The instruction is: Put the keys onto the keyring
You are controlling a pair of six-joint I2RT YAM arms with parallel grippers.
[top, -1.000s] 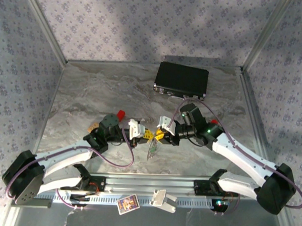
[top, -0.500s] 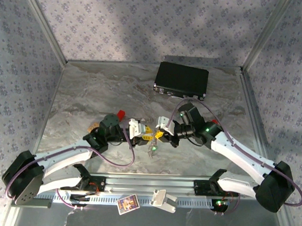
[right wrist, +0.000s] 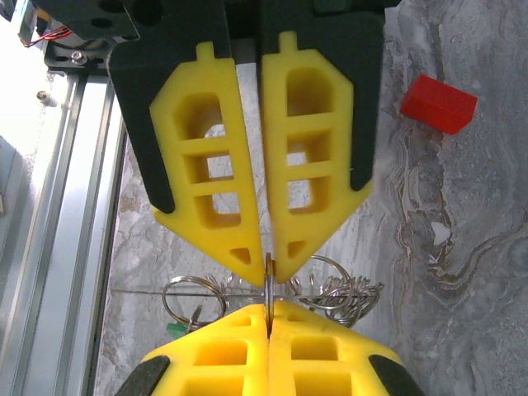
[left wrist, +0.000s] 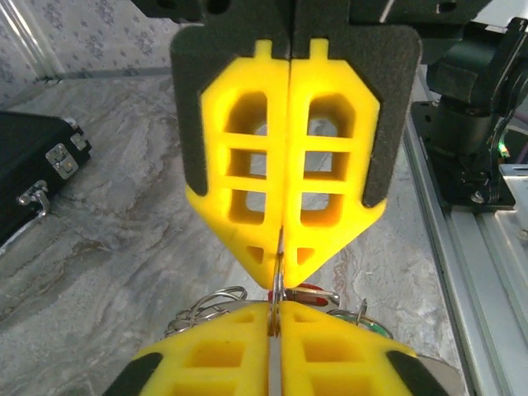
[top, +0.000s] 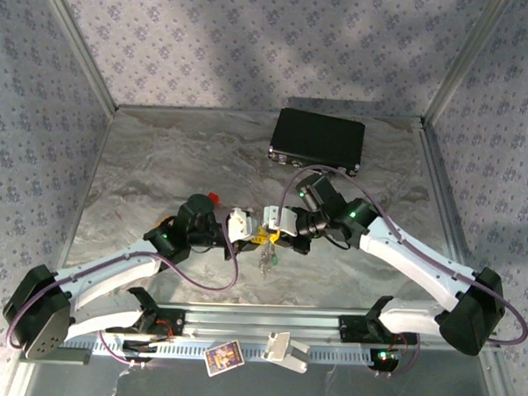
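Out in front of the black case [top: 317,139], left gripper [left wrist: 280,276] and right gripper [right wrist: 268,268] meet tip to tip, both clamped on one thin silvery ring [right wrist: 269,290].

Case [top: 317,139] sits at the back of the table [top: 152,158]. Nearer than the case and slightly to its left, left gripper [top: 255,237] and right gripper [top: 275,234] meet tip to tip, keyring [top: 266,261] hanging under them. Block [top: 213,197] lies further left of the case.

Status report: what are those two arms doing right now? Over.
Left end effector and right end effector shut tip to tip on one thin ring. Keys hang beneath. Nothing blocking; red block, black case well aside.
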